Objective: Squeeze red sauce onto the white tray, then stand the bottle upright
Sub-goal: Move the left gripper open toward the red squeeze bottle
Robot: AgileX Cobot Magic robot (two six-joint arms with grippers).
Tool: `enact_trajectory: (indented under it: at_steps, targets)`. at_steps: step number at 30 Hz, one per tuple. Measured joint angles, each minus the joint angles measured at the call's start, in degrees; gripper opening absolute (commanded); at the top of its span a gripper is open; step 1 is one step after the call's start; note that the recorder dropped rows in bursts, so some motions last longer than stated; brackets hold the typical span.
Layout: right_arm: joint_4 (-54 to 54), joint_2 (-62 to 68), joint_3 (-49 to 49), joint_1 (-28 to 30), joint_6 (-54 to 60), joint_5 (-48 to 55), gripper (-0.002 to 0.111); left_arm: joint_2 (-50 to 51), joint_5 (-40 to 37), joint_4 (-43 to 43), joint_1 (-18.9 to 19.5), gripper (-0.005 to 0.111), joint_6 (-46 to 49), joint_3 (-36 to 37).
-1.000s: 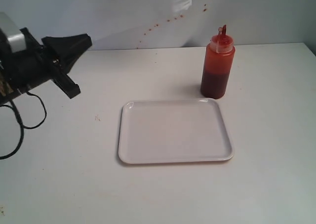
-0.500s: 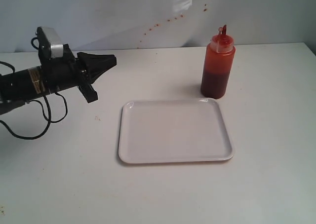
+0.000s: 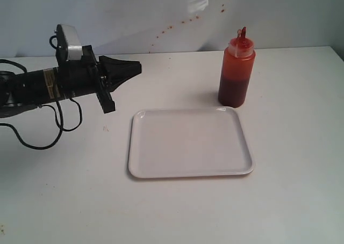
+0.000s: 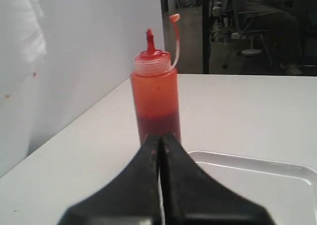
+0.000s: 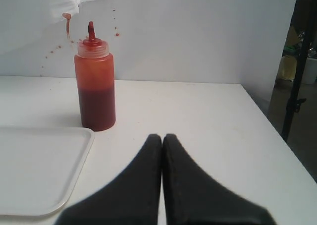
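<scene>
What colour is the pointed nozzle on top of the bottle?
Red. The nozzle of the bottle shows best in the right wrist view.

**Setting.** We see a matte white counter (image 3: 301, 201), bounded at the back by a pale grey wall (image 3: 290, 13). A brighter white sheet (image 3: 161, 7) hangs on the wall. Small reddish-brown specks (image 3: 183, 22) run in a slanting line just below the sheet's lower edge. The light is soft and even, and shadows on the counter are faint.

In the left wrist view the wall ends at a dark upright post (image 4: 205, 31). Beyond it we make out a dimmer room with a grey floor (image 4: 190, 41) and an office chair (image 4: 247, 22). In the right wrist view a black stand (image 5: 296, 81) rises past the counter's far edge.
</scene>
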State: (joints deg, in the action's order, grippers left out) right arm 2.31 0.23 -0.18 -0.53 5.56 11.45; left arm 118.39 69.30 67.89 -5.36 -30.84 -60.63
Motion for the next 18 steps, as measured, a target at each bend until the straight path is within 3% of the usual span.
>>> enact_trajectory:
  at_steps: [5, 7, 9, 10, 11, 12, 13, 18]
  targets:
    - [0.0, 0.0, 0.0, 0.0, 0.0, 0.0, 0.0, 0.11, 0.12, -4.12, -5.3, 0.004, 1.27, 0.0]
    - [0.0, 0.0, 0.0, 0.0, 0.0, 0.0, 0.0, 0.22, -3.04, -10.64, -7.9, 0.016, 3.17, -0.17]
    - [0.0, 0.0, 0.0, 0.0, 0.0, 0.0, 0.0, 1.08, -7.28, -14.65, -9.62, 0.038, 3.75, -2.04]
    - [0.0, 0.0, 0.0, 0.0, 0.0, 0.0, 0.0, 1.57, -7.99, -15.2, -9.94, 0.06, 3.75, -3.03]
    - [0.0, 0.0, 0.0, 0.0, 0.0, 0.0, 0.0, 2.94, -9.49, -15.92, -11.0, 0.07, 3.75, -5.46]
    - [0.0, 0.0, 0.0, 0.0, 0.0, 0.0, 0.0, 3.72, -10.07, -16.68, -11.53, 0.096, 3.75, -6.46]
    - [0.0, 0.0, 0.0, 0.0, 0.0, 0.0, 0.0, 5.39, -11.7, -18.98, -12.83, 0.104, 2.19, -8.79]
    - [0.0, -0.1, 0.0, 0.0, 0.0, 0.0, 0.0, 10.63, -10.89, -23.73, -17.81, 0.105, -0.37, -11.27]
